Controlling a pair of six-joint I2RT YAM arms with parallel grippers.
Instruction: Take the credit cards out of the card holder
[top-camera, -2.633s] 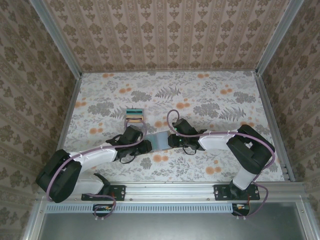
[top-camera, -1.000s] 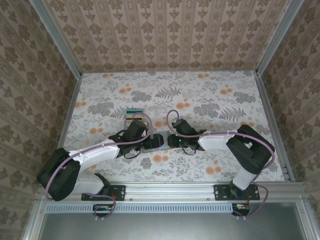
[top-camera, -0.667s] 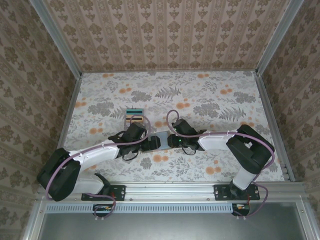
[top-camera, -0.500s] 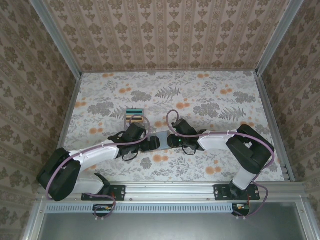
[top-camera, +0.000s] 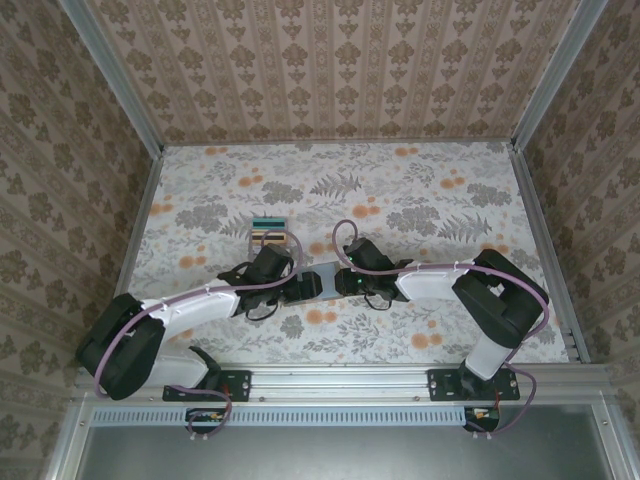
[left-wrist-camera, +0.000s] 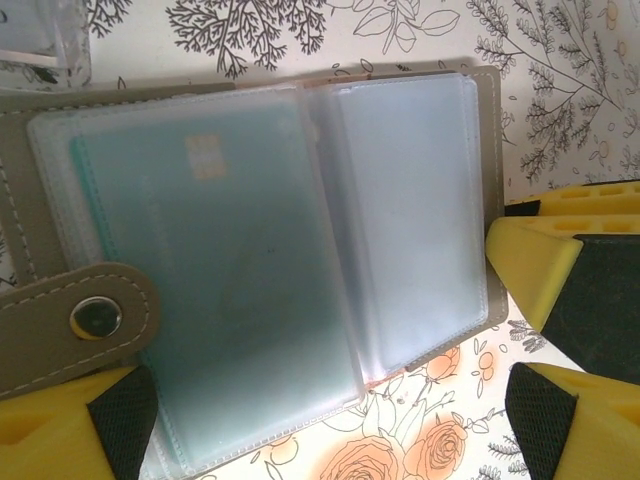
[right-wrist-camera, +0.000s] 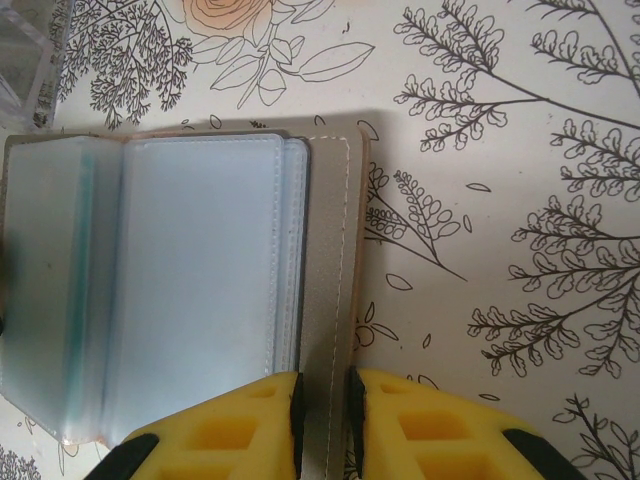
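Observation:
The card holder lies open on the flowered table between both grippers, with its brown-grey cover underneath and pale clear sleeves on top. A teal credit card sits inside the left sleeve, and its edge also shows in the right wrist view. My left gripper hovers open over the holder's near side, its yellow fingers wide apart and holding nothing. My right gripper is shut on the holder's cover flap. In the top view the left gripper and right gripper flank the holder.
A striped stack of coloured cards stands in a clear stand behind the left gripper; the stand's corner shows beside the holder. Metal rails and patterned walls border the table. Open tabletop lies to the far right.
The left gripper has shifted slightly back from the card stack and over the holder, and its jaws have opened wide. The right gripper keeps its grip unmoved.

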